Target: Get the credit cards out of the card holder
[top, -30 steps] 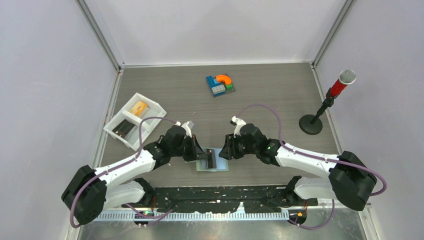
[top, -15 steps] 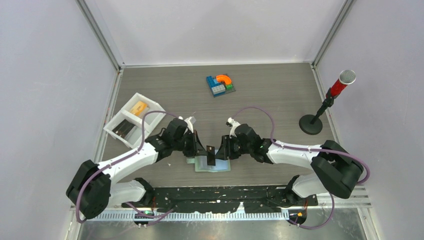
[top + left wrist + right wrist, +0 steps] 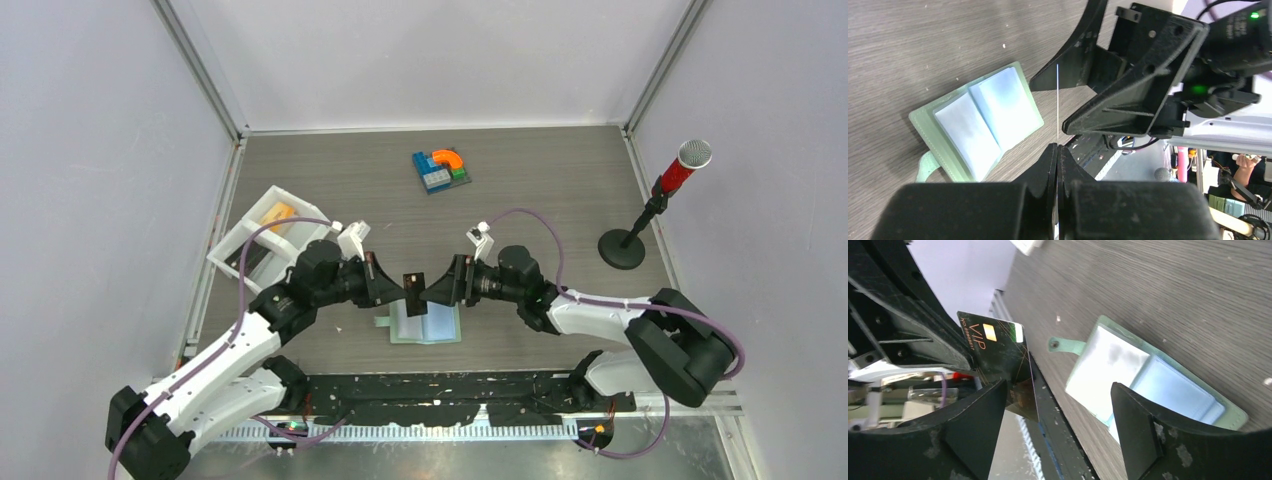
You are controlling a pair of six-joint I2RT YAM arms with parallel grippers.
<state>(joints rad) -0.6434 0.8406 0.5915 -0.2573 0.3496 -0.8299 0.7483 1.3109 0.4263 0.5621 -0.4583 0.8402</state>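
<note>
Room: pale grey walls close in a dark wood-grain table [image 3: 560,200]. A toy block cluster [image 3: 441,168] sits at the far middle and a red microphone [image 3: 680,170] stands at the right.
Card holder: the card holder [image 3: 979,122] lies open and flat at the near middle, just below the two grippers. Its blue sleeve pages face up and its tab points to the left, so the pockets are reachable from above.
Held card: a dark card [image 3: 998,357] marked VIP is lifted clear of the holder and stands on edge in the air.
Left gripper: the left gripper [image 3: 1057,150] is pinched tight on one end of the card, which leaves the other end free.
Right gripper: the right gripper [image 3: 1058,390] has its jaws spread wide and holds nothing. It faces the card's free end; I cannot tell whether it touches.
Tray: a white tray [image 3: 230,250] at the left already holds an orange card [image 3: 279,212] in its far compartment. This is probably where pulled cards go.
Judgement: the card looks fully out of its sleeve. Both grippers meeting on it suggests a handover or a regrip before it is carried off.
</note>
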